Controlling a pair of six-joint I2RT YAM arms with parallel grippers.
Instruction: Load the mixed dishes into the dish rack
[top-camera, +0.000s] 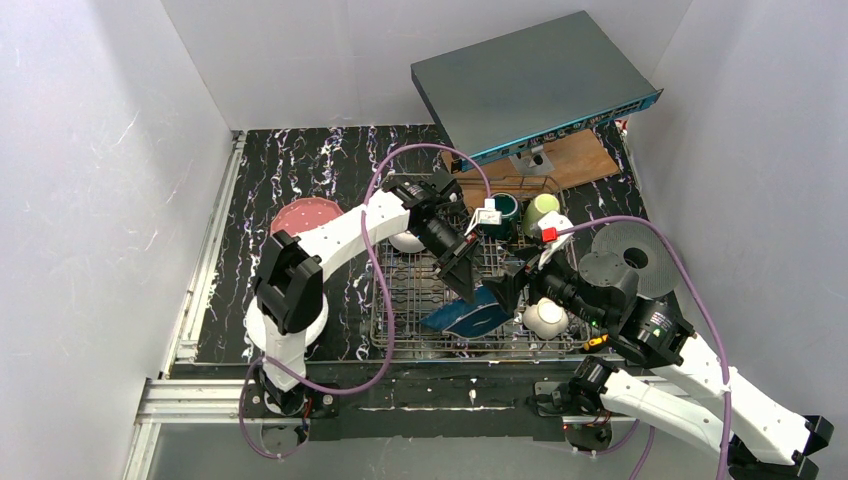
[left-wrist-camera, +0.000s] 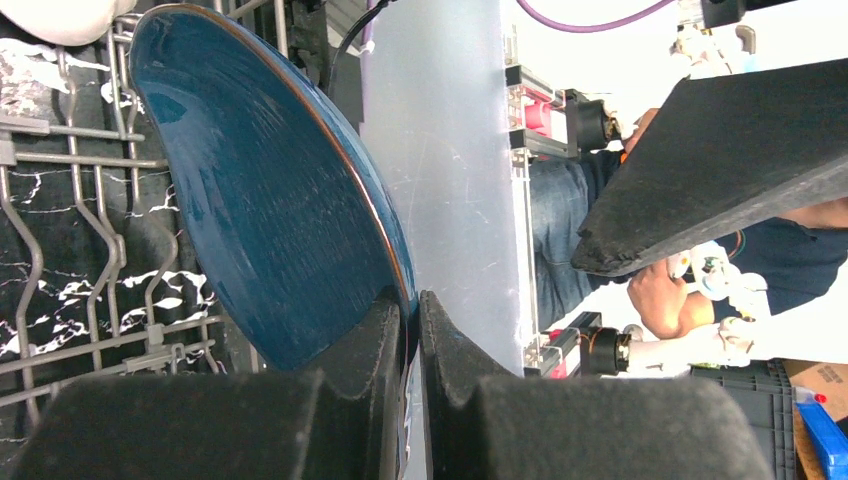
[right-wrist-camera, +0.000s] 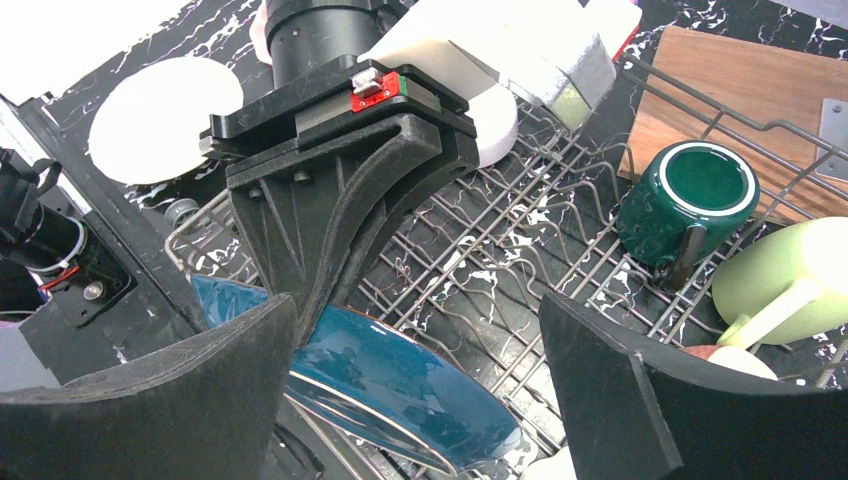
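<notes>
My left gripper (top-camera: 466, 288) is shut on the rim of the dark blue plate (top-camera: 468, 314), which stands tilted on edge in the front part of the grey wire dish rack (top-camera: 410, 300). In the left wrist view the jaws (left-wrist-camera: 413, 320) pinch the plate's edge (left-wrist-camera: 270, 200) over the rack tines (left-wrist-camera: 90, 200). My right gripper (top-camera: 507, 290) is open and empty just right of the plate; in its own view (right-wrist-camera: 420, 390) the plate (right-wrist-camera: 400, 375) lies between its fingers. A dark teal mug (right-wrist-camera: 690, 195) and a light green mug (right-wrist-camera: 790, 275) sit in the rack's far right.
A white bowl (top-camera: 546, 318) sits in the rack's right front. Another white bowl (top-camera: 405, 241) sits in the rack's back left, and a pink dotted plate (top-camera: 305, 215) lies left of the rack. A grey disc (top-camera: 632, 255) lies to the right. A flat grey box (top-camera: 530, 80) and a wooden board (top-camera: 570, 165) are behind.
</notes>
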